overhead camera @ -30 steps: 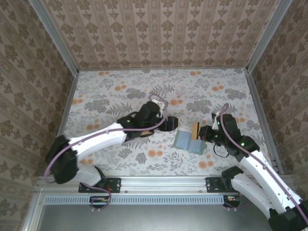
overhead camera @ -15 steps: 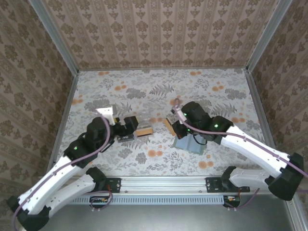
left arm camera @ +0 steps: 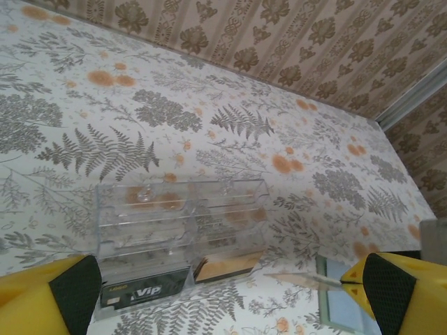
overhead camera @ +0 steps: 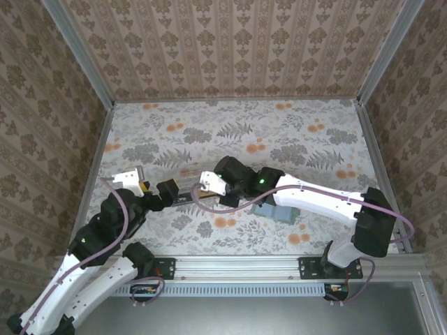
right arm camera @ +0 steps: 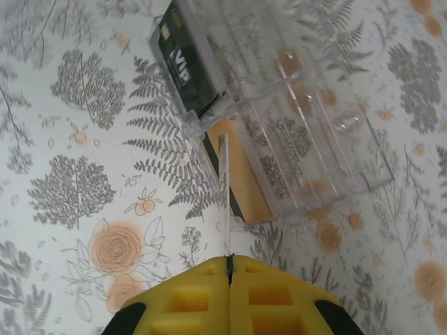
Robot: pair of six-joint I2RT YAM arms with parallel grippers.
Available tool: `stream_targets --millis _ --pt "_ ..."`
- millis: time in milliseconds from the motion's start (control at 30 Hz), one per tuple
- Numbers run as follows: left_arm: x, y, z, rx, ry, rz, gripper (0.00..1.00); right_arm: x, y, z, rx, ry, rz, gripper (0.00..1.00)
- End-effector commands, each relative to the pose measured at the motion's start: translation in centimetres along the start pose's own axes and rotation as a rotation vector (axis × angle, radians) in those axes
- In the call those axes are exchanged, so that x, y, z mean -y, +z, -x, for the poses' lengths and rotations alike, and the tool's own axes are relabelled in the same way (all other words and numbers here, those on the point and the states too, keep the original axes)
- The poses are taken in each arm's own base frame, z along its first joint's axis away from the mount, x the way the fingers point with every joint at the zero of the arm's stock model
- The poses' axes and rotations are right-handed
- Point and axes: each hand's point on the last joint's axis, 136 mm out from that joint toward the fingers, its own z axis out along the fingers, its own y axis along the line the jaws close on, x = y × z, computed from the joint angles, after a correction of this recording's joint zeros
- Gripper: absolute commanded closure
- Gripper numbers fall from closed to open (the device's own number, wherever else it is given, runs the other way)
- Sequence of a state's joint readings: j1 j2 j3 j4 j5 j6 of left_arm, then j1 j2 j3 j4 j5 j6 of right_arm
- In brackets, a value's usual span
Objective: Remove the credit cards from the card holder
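Floral bench [overhead camera: 293,132], we see left gripper [left arm camera: 230,287] wide open, empty, right gripper [right arm camera: 229,269] clamped on a card [right arm camera: 224,195] beside the case [right arm camera: 293,118]

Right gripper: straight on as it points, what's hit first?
Likely the clear case: the right gripper holds a thin card edge-on, its tip at the case mouth beside the tan card.

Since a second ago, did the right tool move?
Yes. The right tool, pinching a credit card, has gone left, away from the card holder and over to the clear case.
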State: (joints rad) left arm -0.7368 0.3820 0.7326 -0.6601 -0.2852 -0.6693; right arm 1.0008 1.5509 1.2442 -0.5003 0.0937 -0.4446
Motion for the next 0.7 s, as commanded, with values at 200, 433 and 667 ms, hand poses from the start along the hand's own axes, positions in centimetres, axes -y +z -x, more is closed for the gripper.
stream_targets --millis 200,433,667 --pt "-1.1 -1.0 0.3 0.014 0.025 0.043 0.00 0.4 2.8 1.8 0.003 -0.344 -0.050 1.00" --pt "-1.3 -1.2 0.1 0.008 0.027 0.044 0.00 0.2 5.3 1.2 -0.042 -0.464 -0.070 1.00" --pt "-1.4 -1.4 0.0 0.007 0.029 0.047 0.00 0.1 7.0 1.0 -0.071 -0.489 -0.055 1.00"
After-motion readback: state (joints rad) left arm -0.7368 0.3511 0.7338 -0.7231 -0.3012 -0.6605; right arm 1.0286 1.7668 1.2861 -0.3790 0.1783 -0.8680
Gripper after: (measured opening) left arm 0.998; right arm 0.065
